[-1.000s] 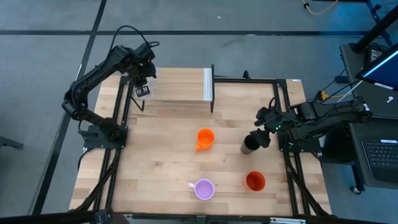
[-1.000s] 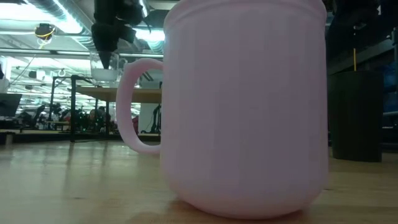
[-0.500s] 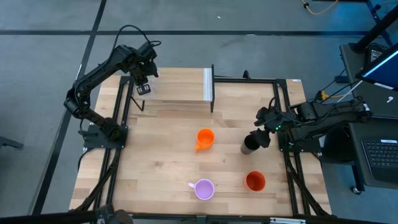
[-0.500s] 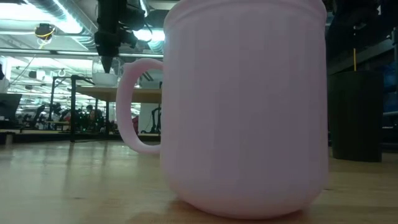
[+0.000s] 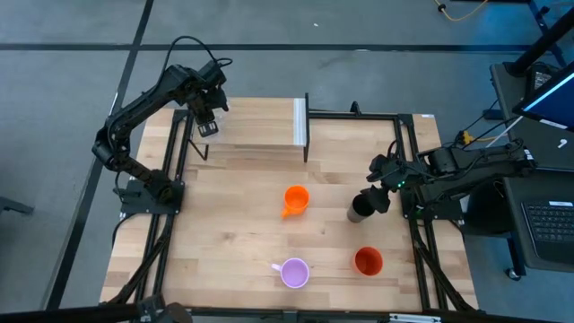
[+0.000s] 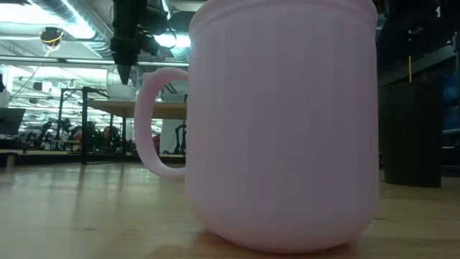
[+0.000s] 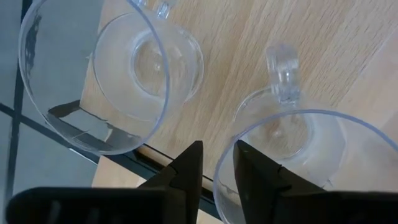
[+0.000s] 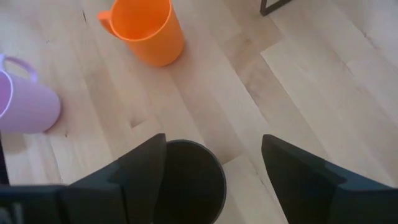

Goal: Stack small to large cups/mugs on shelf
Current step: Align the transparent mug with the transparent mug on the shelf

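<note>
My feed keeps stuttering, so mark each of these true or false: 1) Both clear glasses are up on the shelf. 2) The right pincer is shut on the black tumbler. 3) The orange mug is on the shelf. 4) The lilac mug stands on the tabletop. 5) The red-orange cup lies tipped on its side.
1) True: both clear glasses stand on the shelf, under the left pincer.
2) False: the right pincer straddles the black tumbler with its fingers open.
3) False: the orange mug stands on the tabletop.
4) True: the lilac mug is near the front edge.
5) False: the red-orange cup stands upright.
</note>
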Robot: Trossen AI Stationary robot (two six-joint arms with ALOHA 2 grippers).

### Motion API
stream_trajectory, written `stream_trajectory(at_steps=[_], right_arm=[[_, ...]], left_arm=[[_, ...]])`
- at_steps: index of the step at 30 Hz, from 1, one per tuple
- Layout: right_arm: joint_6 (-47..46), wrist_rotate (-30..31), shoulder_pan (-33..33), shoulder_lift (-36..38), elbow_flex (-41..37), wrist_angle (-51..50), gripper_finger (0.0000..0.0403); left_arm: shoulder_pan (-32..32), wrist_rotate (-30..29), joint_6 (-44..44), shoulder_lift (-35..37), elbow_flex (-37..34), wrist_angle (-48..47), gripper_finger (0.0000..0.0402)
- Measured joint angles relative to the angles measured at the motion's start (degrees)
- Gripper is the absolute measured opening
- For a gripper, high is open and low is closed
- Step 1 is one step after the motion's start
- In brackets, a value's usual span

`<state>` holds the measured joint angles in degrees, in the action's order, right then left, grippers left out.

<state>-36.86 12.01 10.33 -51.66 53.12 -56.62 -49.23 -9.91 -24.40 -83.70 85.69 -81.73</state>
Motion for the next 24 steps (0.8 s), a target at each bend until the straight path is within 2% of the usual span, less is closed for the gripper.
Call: stream_trajectory(at_steps=[4,9,12,14,16,20,22,24], right_arm=[[0.02,-0.04,0.00,0.00,0.00,0.00,0.0266],[-0.04,-0.06,-0.02,0.00,0.00,0.00,0.0266],[-0.09,-0.08,0.00,0.00,0.01,0.00,0.0266],[-0.09,-0.08,-0.01,0.00,0.00,0.01,0.0266],[-0.02,-0.08,-0.01,0.00,0.01,0.00,0.0266],[-0.09,-0.13,0.00,0.04,0.00,0.00,0.0266],[-0.13,-0.15,0.00,0.04,0.02,-0.02,0.0266],[-0.13,-0.15,0.00,0.04,0.00,-0.02,0.0266]], left_arm=[[0.00,0.00,0.31,0.00,2.65,-1.30,0.0086],[1.01,0.18,1.89,0.07,9.80,-3.70,0.0086],[2.43,0.56,4.54,0.07,14.09,-8.60,0.0086],[3.62,0.72,8.49,0.83,15.26,-7.92,0.0086],[4.94,3.74,12.17,2.06,15.52,-8.46,0.0086],[8.17,14.99,16.64,5.84,14.05,-8.31,0.0086],[10.76,17.22,19.80,8.19,12.05,-8.22,0.0086],[13.39,16.83,22.63,11.15,8.64,-8.22,0.0086]])
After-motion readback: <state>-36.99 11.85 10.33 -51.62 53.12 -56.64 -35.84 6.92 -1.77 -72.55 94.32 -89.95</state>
